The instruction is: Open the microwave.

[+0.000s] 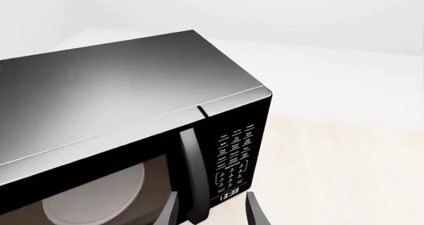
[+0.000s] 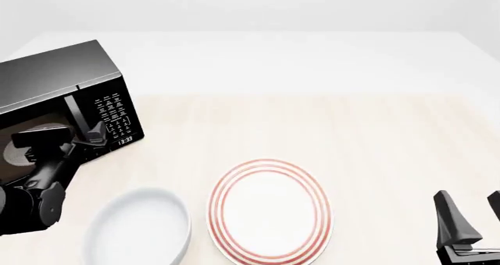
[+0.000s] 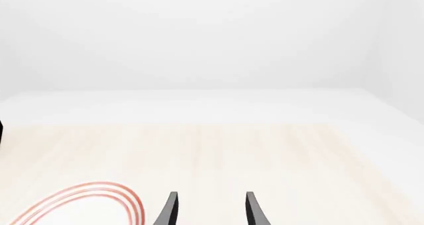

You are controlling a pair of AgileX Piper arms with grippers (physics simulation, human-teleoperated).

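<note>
- The microwave (image 2: 58, 95) sits at the far left of the table (image 2: 312, 124), its door closed and angled toward the centre, keypad (image 2: 113, 116) and clock at its right end.
- Its vertical handle (image 1: 192, 180) runs between the glass window and the keypad; a pale turntable (image 1: 99, 195) shows dimly through the glass.
- The left gripper (image 1: 210, 210) is spread, with its fingers (image 1: 255, 212) straddling the handle's lower part; from the wrist view one finger lies on the window side and the other on the keypad side. Whether either pad touches the bar I cannot tell.
- Judging from this, the step in hand is closing on the handle. It will go best if the bar is centred between the pads before squeezing, and gripped firmly.
- The pull should then follow an arc round the hinge, which is likely on the door's left edge, not a straight tug that could drag the whole box.
- Near the front sit a white bowl (image 2: 140, 230) and a red-ringed plate (image 2: 270, 212), both clear of the door's likely swing.
- The right gripper (image 3: 210, 210) hangs parted and empty at the near right, well apart.
</note>
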